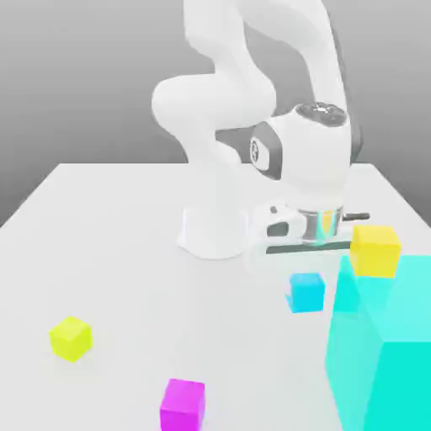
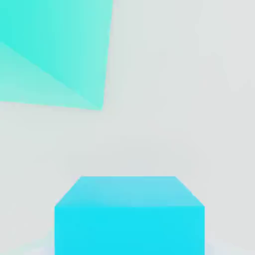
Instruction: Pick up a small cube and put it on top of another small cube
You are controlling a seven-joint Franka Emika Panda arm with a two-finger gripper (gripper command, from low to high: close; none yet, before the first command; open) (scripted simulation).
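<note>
A plain grey backdrop stands behind a pale white surface (image 1: 109, 244) that fills the lower part of the exterior view. The white robot arm (image 1: 244, 93) rises from its base at the centre of that frame and bends over toward the right, its hand (image 1: 324, 240) pointing down at centre right. The hand's fingers are apart; whether they clamp anything cannot be told.

The small sky-blue plain cube (image 1: 306, 292) sits just below the hand in the exterior view, right of centre; whether it rests on the surface or hangs clear of it cannot be told. In the hand view the same cube (image 2: 129, 214) shows at the bottom centre.

A huge turquoise cube (image 1: 383, 345) takes up the lower right corner of the exterior view, and appears at the upper left of the hand view (image 2: 55, 50). A small yellow-orange cube (image 1: 375, 249) shows against its upper edge. A small lime-yellow cube (image 1: 71, 338) lies at lower left, and a small magenta cube (image 1: 183, 404) near the bottom centre.
</note>
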